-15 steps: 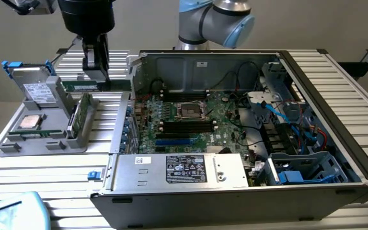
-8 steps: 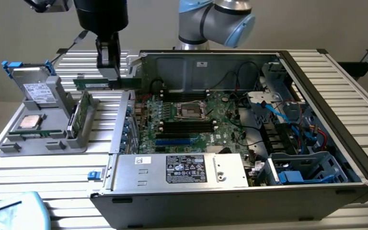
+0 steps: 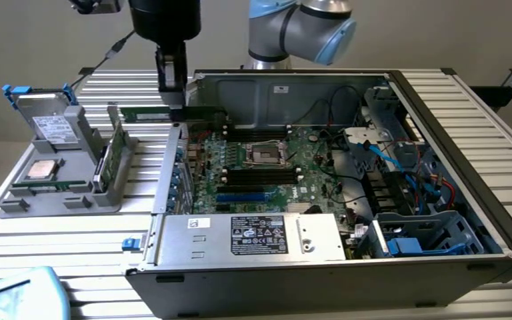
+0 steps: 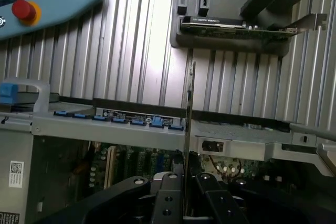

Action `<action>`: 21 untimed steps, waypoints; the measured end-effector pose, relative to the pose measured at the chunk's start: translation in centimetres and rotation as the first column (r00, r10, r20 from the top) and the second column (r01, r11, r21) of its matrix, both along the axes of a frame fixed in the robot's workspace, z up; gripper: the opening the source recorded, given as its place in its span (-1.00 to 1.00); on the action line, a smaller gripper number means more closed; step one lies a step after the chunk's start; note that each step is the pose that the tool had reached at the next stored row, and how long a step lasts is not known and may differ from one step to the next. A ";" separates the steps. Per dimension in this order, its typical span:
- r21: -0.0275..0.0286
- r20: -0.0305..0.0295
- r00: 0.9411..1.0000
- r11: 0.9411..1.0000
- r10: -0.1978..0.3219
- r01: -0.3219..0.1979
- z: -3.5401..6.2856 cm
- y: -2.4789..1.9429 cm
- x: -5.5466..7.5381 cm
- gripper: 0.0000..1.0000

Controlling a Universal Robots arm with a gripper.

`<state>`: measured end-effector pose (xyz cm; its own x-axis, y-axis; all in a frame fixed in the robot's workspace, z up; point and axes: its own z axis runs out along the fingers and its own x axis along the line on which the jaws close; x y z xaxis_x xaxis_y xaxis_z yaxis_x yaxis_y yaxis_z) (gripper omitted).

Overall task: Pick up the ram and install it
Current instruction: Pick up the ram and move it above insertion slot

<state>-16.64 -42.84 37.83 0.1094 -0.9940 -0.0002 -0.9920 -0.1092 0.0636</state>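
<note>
The gripper [image 4: 188,176] is closed narrowly on the ram [image 4: 190,108], holding it in the air above the computer case's side wall [image 3: 167,177]. With so slim a hold (my judgement), the stick could tilt, clip that wall, or miss the black slots [image 3: 258,175]

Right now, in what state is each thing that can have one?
ram: held level in the air, not in a slot
gripper: shut on the ram
case: open, side cover off
black slots: empty
</note>
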 end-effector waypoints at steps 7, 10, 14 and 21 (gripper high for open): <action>0.005 0.001 1.000 1.000 0.001 -0.001 0.29 0.00 2.4 -0.73; 0.007 0.001 1.000 1.000 0.002 -0.002 0.39 0.00 3.5 -0.73; 0.008 0.001 1.000 1.000 0.002 -0.002 0.51 0.00 5.0 -0.73; 0.009 0.001 1.000 1.000 0.003 -0.003 0.64 0.00 7.9 -0.73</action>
